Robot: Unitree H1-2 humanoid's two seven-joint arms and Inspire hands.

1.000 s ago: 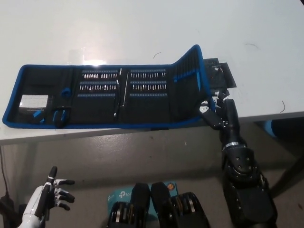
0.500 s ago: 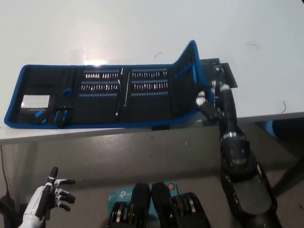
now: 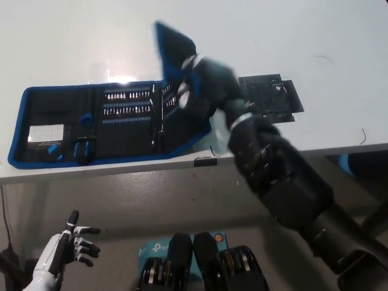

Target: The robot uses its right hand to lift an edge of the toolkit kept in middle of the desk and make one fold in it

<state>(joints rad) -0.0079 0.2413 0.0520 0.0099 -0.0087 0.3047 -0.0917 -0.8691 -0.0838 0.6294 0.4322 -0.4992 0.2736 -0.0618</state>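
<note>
Black right hand [image 3: 203, 82] up over the middle of the white desk [image 3: 291, 36], closed on the raised right end of the toolkit [image 3: 91, 124]; motion blur smears the hand, so the exact hold on the blue-trimmed edge looks like a pinch but cannot be made out finely. Raised flap [image 3: 173, 48] standing steeply above the hand, its blue border tilted toward the upper left, leaning over the kit's middle panels. Rest of the toolkit lying flat and open on the desk, stretching left from the hand toward the near edge, with rows of screwdriver bits [image 3: 127, 103], a slim driver handle [image 3: 156, 127] and a white label card [image 3: 46, 132] showing. Black flat mat [image 3: 270, 97] uncovered on the desk just right of the hand. White left hand [image 3: 66, 251] resting low at the lower left, below the desk edge, fingers spread and holding nothing.
</note>
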